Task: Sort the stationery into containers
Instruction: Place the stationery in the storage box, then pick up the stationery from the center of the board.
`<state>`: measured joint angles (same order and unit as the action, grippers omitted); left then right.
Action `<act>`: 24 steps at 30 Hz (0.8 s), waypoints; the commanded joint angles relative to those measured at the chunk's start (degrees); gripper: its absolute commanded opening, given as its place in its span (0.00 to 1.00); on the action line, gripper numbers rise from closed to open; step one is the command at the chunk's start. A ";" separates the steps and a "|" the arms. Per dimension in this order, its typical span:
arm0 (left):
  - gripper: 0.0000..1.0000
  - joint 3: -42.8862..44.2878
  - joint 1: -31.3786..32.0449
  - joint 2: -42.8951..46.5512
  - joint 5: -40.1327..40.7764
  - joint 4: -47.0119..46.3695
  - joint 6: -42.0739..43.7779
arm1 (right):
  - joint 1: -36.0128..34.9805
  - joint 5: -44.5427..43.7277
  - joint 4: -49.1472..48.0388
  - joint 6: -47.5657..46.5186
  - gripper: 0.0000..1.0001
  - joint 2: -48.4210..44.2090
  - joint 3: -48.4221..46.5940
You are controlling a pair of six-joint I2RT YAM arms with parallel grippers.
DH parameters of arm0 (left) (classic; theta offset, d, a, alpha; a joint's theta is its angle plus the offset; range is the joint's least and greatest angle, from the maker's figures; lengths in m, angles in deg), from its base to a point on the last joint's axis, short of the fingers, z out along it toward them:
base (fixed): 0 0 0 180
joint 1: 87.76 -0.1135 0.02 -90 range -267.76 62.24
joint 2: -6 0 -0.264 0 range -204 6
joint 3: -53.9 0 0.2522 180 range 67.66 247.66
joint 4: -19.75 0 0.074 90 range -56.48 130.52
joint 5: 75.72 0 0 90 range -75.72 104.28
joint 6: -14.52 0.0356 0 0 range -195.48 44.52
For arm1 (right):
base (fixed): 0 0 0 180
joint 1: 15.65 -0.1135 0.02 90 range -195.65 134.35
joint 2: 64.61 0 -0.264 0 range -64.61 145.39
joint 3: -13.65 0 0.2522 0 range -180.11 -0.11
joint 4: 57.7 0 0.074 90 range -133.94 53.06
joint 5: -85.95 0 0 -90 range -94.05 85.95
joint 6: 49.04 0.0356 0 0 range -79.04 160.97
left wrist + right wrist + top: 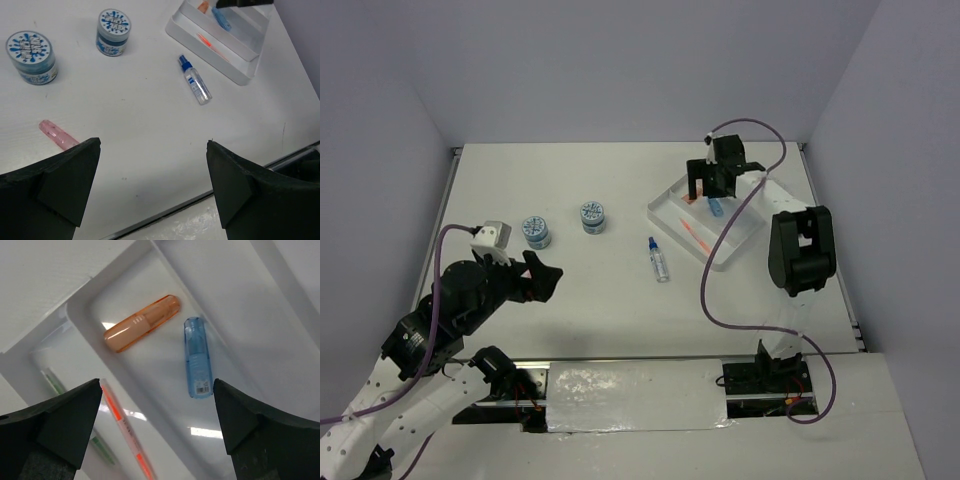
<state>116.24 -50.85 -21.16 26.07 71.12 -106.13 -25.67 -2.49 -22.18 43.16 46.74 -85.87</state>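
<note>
The right claw (157, 407) is open and empty, over the white tray (75, 315). Under it, one slot holds an orange capsule (142, 323) and a blue capsule (197, 357), apart. The slot to its left holds a thin orange pen (125, 430).

The left claw (153, 150) is open and empty too, with bare worktop (150, 115) ahead. A pink capsule (59, 135) lies just ahead, to its left. Farther ahead are the blue-capped bottle (196, 86), a near blue tub (31, 56) and a far blue tub (113, 31).

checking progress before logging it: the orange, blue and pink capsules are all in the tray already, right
Not quite. The orange capsule and blue capsule lie in the tray, but the pink capsule is out on the table; the left wrist view shows it.
</note>
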 commanded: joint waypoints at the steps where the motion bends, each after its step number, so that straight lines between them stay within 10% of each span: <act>1: 0.99 1.25 -1.30 1.05 5.94 1.67 -2.91 | -6.92 -1.03 -0.04 3.07 1.00 -7.80 2.51; 10: 0.99 2.93 -14.31 13.17 25.30 10.12 -14.17 | -41.81 -14.66 -14.98 20.82 1.00 -17.85 15.10; 24: 0.99 2.14 -16.51 18.89 24.33 8.80 -13.20 | -60.12 -18.61 -0.49 13.19 0.89 20.46 -25.32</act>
<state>117.55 -67.05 -3.37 49.30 81.28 -119.25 -86.67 -18.23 -26.29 57.85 65.28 -104.47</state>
